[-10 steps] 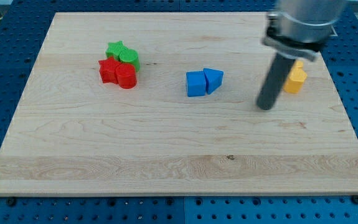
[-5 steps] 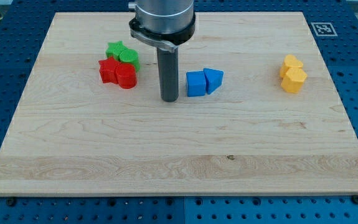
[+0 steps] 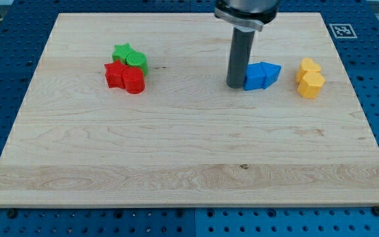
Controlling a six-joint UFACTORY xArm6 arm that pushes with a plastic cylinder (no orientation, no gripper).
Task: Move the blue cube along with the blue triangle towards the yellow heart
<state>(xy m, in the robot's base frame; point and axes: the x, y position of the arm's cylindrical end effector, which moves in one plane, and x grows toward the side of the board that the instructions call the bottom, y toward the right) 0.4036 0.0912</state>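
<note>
On our pale wooden worktop point(image 3: 176, 164), our arm carries no claw, only a dark rod gripping nothing. My tip point(image 3: 235, 85) touches the left face of the small blue plastic cube point(image 3: 254, 78), which presses against the blue plastic triangle point(image 3: 270, 72). Both sit toward the worktop's top right corner, near but apart from the yellow plastic heart point(image 3: 308, 66). We judge the task mostly done, a short gap remaining. No readable writing appears.

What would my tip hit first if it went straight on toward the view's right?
My tip already sits against the blue cube; beyond it come the blue triangle, then probably the yellow blocks.
</note>
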